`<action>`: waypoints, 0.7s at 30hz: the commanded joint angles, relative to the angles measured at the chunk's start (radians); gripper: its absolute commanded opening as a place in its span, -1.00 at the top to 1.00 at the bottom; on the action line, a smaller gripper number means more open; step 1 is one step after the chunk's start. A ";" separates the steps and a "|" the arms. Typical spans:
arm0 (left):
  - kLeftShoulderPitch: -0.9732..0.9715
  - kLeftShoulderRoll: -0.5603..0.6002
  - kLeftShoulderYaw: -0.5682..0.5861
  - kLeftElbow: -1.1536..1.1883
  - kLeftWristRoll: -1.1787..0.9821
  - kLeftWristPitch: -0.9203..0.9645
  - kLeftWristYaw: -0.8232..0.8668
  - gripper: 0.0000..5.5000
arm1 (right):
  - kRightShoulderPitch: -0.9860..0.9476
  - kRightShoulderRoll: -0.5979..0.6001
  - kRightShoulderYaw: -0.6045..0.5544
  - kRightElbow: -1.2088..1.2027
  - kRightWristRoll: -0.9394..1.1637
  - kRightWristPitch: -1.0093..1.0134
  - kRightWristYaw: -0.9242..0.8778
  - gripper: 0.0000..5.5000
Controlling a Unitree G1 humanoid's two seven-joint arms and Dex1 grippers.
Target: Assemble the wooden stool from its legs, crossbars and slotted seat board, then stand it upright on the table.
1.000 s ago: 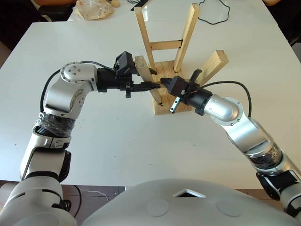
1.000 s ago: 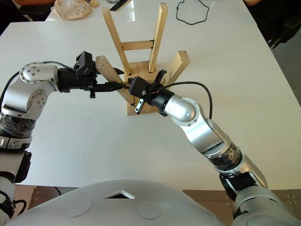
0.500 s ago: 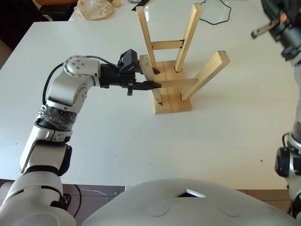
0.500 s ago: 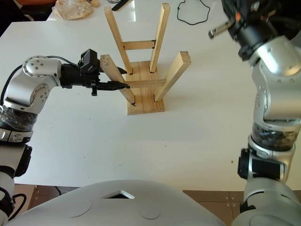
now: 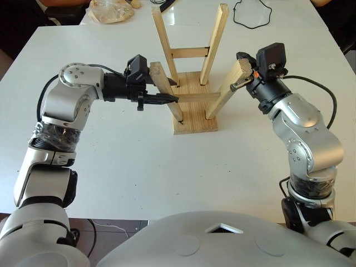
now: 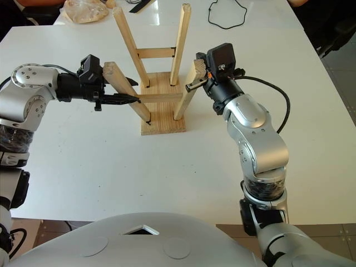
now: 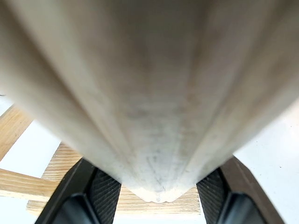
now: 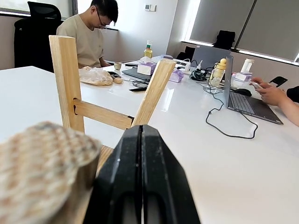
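Note:
The stool stands upside down, its seat board (image 5: 194, 118) flat on the white table. Two rear legs (image 5: 164, 41) rise upright, joined by a crossbar (image 5: 189, 53). The front left leg (image 5: 162, 83) leans left, and my left gripper (image 5: 167, 99) is shut on it; its pads (image 7: 105, 193) press both sides of the leg (image 7: 149, 93). A front crossbar (image 5: 197, 98) runs to the front right leg (image 5: 225, 94), which leans right. My right gripper (image 5: 238, 84) is shut and empty beside that leg's top end (image 8: 42, 158), fingers (image 8: 141, 177) pressed together.
A crumpled plastic bag (image 5: 111, 10) and a black cable (image 5: 253, 16) lie at the table's far side. A laptop (image 8: 243, 100) and small bottles sit farther along the table. Bare tabletop lies in front of the stool and to both sides.
My right gripper left the front crossbar, swung up and away to the right, then came down beside the top of the front right leg. The left gripper keeps its hold on the front left leg.

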 commanded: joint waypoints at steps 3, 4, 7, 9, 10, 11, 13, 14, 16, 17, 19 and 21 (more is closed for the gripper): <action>0.106 0.022 -0.045 -0.051 0.085 0.096 0.035 0.26 | -0.083 -0.344 -0.348 0.312 -0.119 -0.127 0.021 1.00; 0.115 0.026 -0.037 -0.062 0.082 0.102 0.043 0.26 | -0.066 -0.386 -0.353 0.332 -0.145 -0.148 0.032 1.00; 0.131 0.024 -0.025 -0.091 0.078 0.119 0.062 0.26 | -0.011 -0.289 -0.191 0.184 -0.078 -0.103 0.092 1.00; 0.126 0.013 -0.031 -0.097 0.082 0.126 0.063 0.26 | 0.011 -0.096 0.070 0.016 0.039 -0.053 0.105 1.00; 0.117 0.004 -0.041 -0.092 0.087 0.125 0.059 0.26 | 0.015 -0.006 0.183 -0.054 0.095 -0.029 0.099 1.00; 0.103 -0.006 -0.055 -0.083 0.096 0.122 0.052 0.26 | 0.016 0.079 0.260 -0.122 0.171 0.005 0.088 1.00; 0.080 -0.019 -0.074 -0.063 0.107 0.116 0.035 0.26 | 0.029 0.134 0.257 -0.174 0.237 0.063 0.075 1.00; 0.079 -0.018 -0.074 -0.058 0.109 0.114 0.029 0.26 | 0.034 0.105 0.221 -0.181 0.247 0.062 0.105 1.00; 0.081 -0.017 -0.068 -0.045 0.115 0.105 0.030 0.26 | 0.023 0.059 0.121 -0.156 0.238 0.075 0.137 1.00; 0.082 -0.017 -0.064 -0.038 0.116 0.099 0.031 0.26 | 0.012 0.047 0.082 -0.136 0.228 0.081 0.139 1.00; 0.087 -0.018 -0.047 -0.035 0.118 0.059 0.030 0.26 | -0.007 0.013 0.008 -0.091 0.219 0.083 0.146 1.00; 0.100 -0.013 -0.017 -0.047 0.111 0.021 0.029 0.10 | -0.015 -0.028 -0.078 -0.044 0.234 0.072 0.173 1.00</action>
